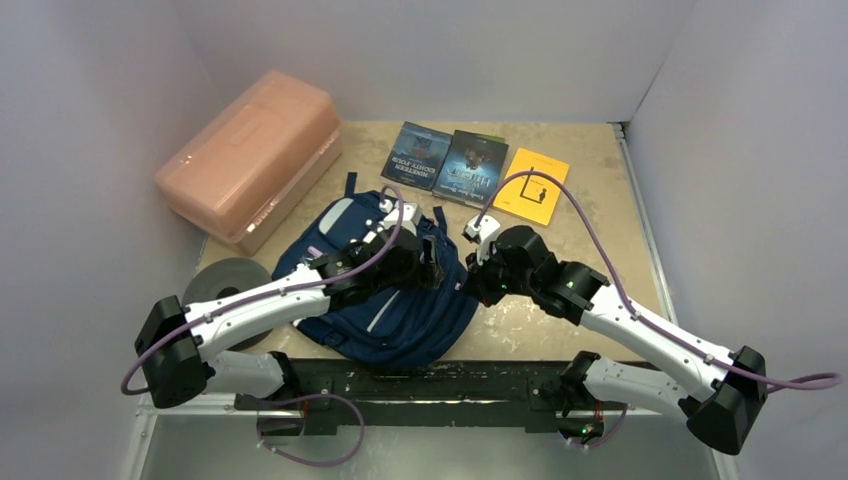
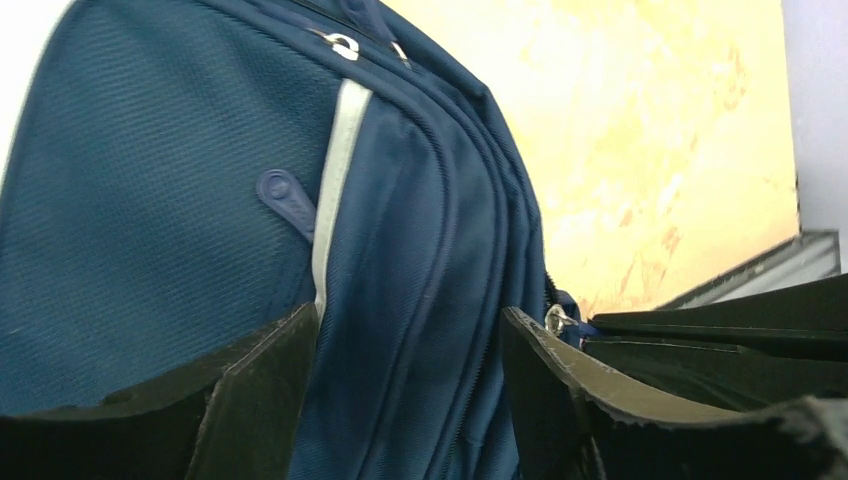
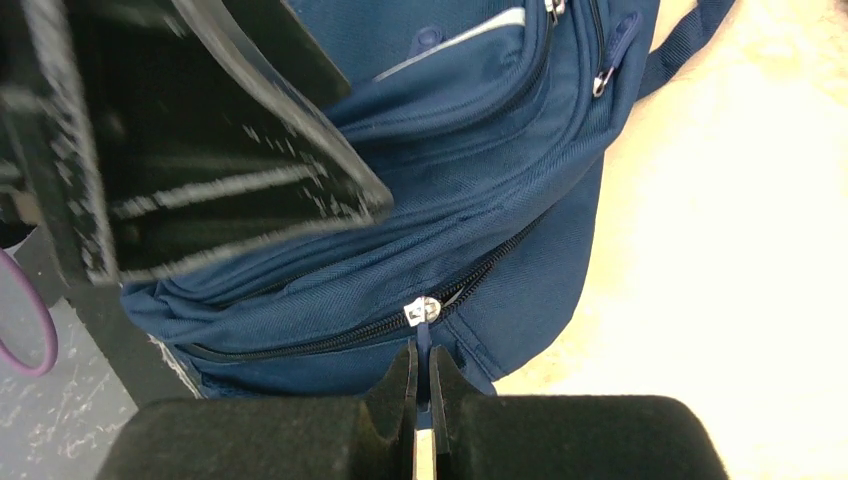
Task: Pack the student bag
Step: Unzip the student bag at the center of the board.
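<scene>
**Zip pull pinched at bag's right edge**

Top view: the navy fabric student bag (image 1: 410, 325) lies flat between the arms, its long axis running away from the bases.
Left wrist: the left gripper (image 2: 405, 390) stands with jaws apart, straddling a woven ridge.
Right wrist: the right gripper (image 3: 422, 375) is clamped on the metal zip pull (image 3: 422, 312), directly ahead.

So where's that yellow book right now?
In the top view, the yellow book lies flat at the far right of the table. It is the rightmost of three books, next to a dark-covered book, beyond the student bag.
</scene>
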Available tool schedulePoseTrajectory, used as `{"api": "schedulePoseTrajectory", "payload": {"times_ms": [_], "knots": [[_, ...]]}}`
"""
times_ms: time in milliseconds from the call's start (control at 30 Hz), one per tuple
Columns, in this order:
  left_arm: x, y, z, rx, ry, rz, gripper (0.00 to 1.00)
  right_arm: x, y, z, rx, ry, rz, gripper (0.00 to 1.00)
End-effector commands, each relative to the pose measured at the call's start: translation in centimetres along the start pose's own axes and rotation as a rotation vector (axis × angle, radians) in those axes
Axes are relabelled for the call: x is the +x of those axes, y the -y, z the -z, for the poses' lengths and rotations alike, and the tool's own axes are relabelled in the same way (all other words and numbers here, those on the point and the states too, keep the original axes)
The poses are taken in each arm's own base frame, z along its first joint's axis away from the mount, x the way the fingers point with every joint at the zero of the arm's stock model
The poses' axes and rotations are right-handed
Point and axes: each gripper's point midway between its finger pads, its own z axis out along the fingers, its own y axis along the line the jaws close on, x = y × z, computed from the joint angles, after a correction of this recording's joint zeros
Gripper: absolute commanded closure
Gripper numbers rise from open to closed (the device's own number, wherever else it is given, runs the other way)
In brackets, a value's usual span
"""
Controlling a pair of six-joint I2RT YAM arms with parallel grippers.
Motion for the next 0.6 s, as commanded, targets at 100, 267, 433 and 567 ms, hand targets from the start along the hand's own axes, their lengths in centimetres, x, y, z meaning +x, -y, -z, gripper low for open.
{"api": "schedulePoseTrajectory", "payload": {"times_ms": [100, 267, 433, 567], "knots": [[-0.1, 2.6, -1.9, 0.058, -0.071, -0.135, 0.28, -6.0, -1.0, 1.3, -0.02, 0.204, 0.061, 1.0], [-0.4, 0.0, -4.7, -0.112, -0.042, -0.185, 0.33, -6.2, -0.7, 1.4, -0.006, 0.218, 0.096, 1.0], [-1.3, -1.2, -7.8, -0.153, -0.035, -0.184, 0.84, -5.2, 0.5, 1.1, 0.044, 0.17, 0.167, 1.0], [-2.4, -0.4, -8.6, -0.037, -0.004, -0.16, 1.0, -4.4, 1.0, 0.8, 0.065, 0.151, 0.144, 1.0]]}}
